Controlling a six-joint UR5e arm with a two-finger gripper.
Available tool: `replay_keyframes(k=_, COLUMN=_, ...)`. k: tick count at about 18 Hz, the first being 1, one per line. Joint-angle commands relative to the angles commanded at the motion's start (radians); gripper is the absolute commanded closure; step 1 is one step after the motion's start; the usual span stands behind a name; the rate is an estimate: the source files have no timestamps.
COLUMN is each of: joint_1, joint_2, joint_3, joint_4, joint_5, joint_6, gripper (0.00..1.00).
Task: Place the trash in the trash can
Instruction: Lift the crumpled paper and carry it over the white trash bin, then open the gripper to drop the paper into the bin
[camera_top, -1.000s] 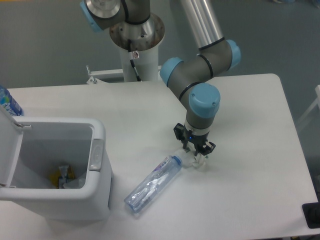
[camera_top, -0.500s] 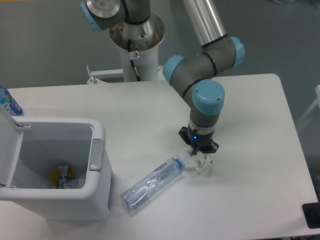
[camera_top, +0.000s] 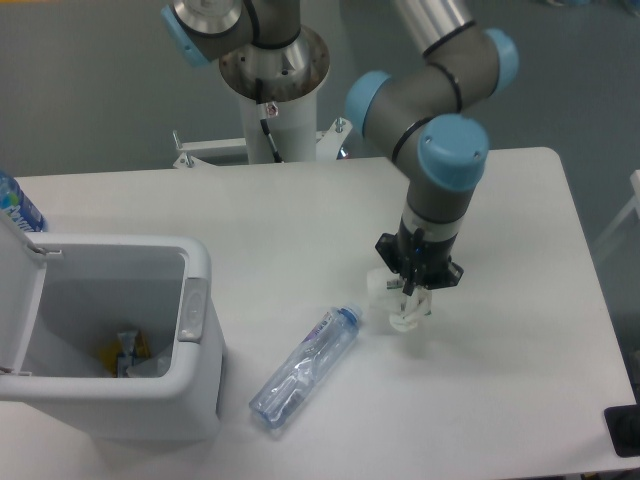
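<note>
- Trash can (camera_top: 190, 395) sits at the table's left front, its lid (camera_top: 22, 290) swung up on the left side and the grey latch tab (camera_top: 193, 309) facing right.
- Inside the can, some crumpled scraps (camera_top: 128, 352) with a bit of yellow lie at the bottom.
- An upright bottle with a blue label (camera_top: 18, 205) stands behind the can at the far left edge, only partly in view.
- Right of the can, the flattened plastic bottle (camera_top: 305, 366) lies flat on the table (camera_top: 520, 400), slanting from near the can's front corner up toward its cap end, which points to the arm.
- Just right of that cap end, apart from it, the gripper (camera_top: 408, 305) points down and appears to be clenched on the small white wrapper (camera_top: 403, 318); the wrapper seems raised a little off the table, though the blur makes this hard to judge.
- The arm's blue-capped wrist joint (camera_top: 452, 150) hangs above the gripper.
</note>
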Motion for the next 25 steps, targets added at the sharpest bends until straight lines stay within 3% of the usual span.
replay_keyframes(k=6, joint_1=-0.024, joint_2=0.066, joint_3=0.147, joint_4=-0.103, joint_5=-0.189, joint_6=-0.159, gripper=1.00)
replay_keyframes(k=10, joint_1=-0.112, joint_2=0.147, joint_3=0.178, joint_4=-0.101, joint_5=-0.301, joint_6=-0.307, gripper=1.00)
replay_keyframes(k=14, joint_1=-0.233, joint_2=0.202, joint_3=0.209, joint_4=-0.095, joint_5=-0.316, joint_6=-0.448, gripper=1.00)
replay_keyframes(k=16, joint_1=-0.291, joint_2=0.203, joint_3=0.224, joint_4=-0.088, joint_5=-0.316, joint_6=-0.498, gripper=1.00)
replay_keyframes(k=19, joint_1=-0.363, joint_2=0.190, joint_3=0.212, joint_4=-0.017, joint_5=-0.315, joint_6=-0.566, gripper=1.00)
replay_keyframes(k=23, joint_1=-0.419, joint_2=0.135, joint_3=0.195, joint_4=0.015, joint_5=-0.306, joint_6=-0.575, gripper=1.00)
replay_keyframes(k=25, joint_1=-0.442, joint_2=0.106, joint_3=0.204, joint_4=0.033, joint_5=-0.306, joint_6=-0.572, gripper=0.80)
